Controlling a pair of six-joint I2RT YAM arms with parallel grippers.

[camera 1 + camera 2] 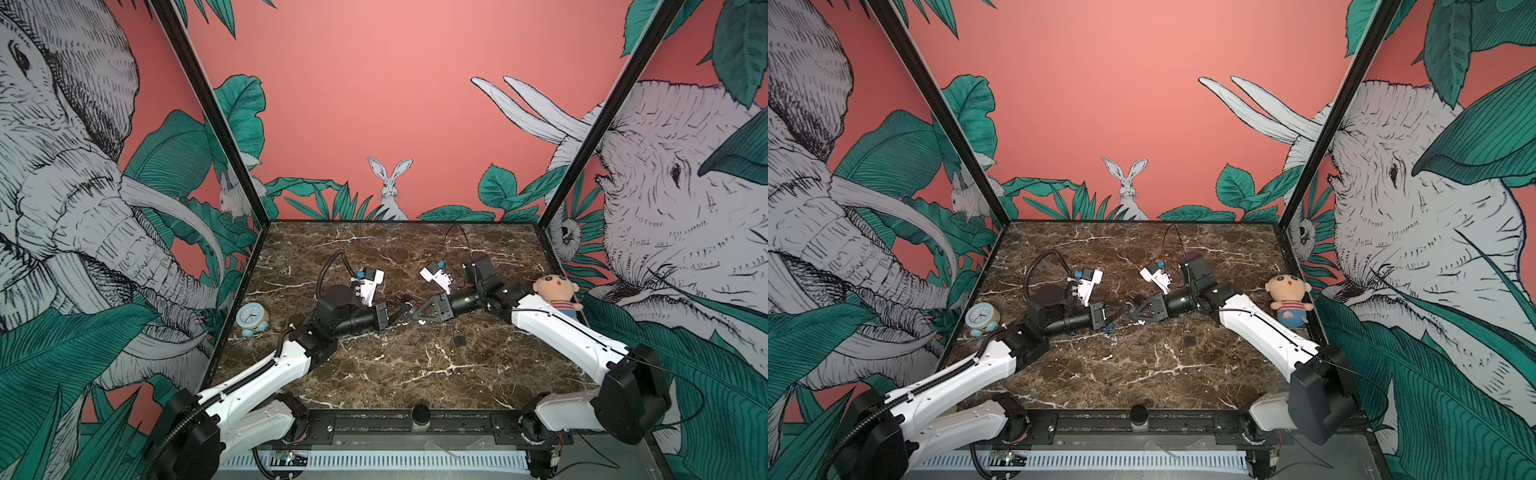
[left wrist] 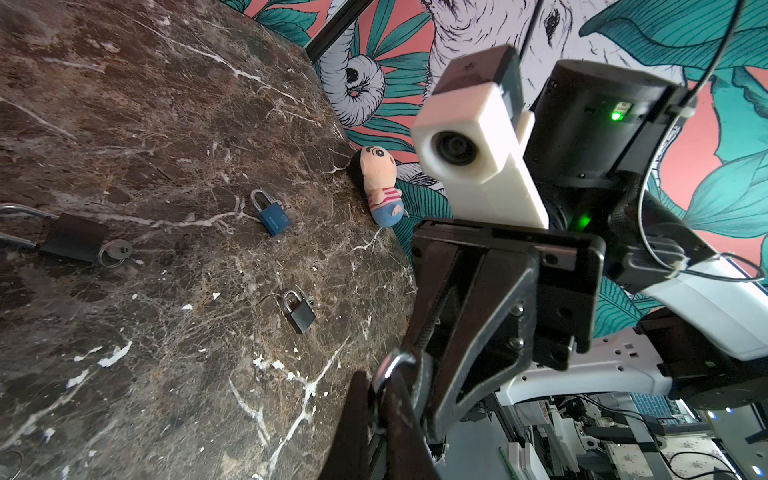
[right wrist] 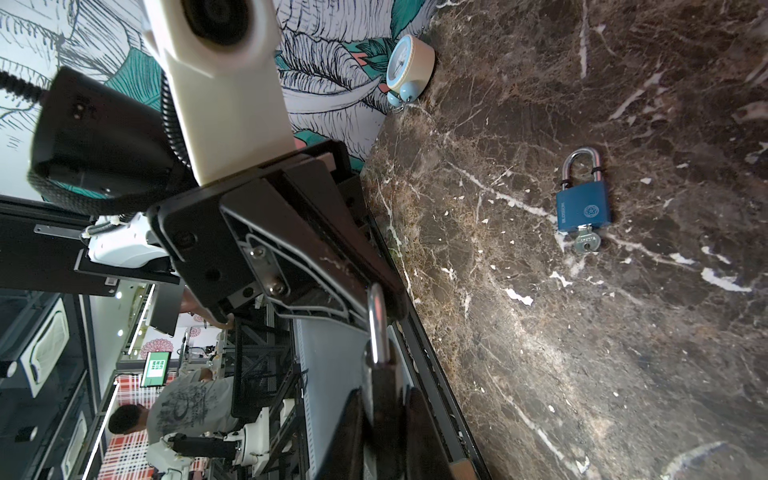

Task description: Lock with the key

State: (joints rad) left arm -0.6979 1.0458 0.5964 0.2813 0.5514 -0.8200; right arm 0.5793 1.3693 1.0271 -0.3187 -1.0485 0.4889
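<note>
The left tool (image 3: 374,302) is pinched shut and appears to nip the silver shackle (image 3: 376,320) of the held padlock (image 3: 381,388). The right tool (image 1: 417,312) is closed on that lock's dark body. The lock hangs between the two tools, above the middle of the worktop (image 1: 395,374).

I judge the work midway. No key shows in the held padlock, and I cannot tell whether its shackle is seated. Outward on the worktop, the blue padlock (image 3: 583,205) lies with its shackle down and a key (image 3: 587,243) in it. The small dark padlock (image 2: 300,313) looks the same. A third dark padlock (image 2: 75,237) lies with its shackle down and its key in.

No container shows in any view.
</note>
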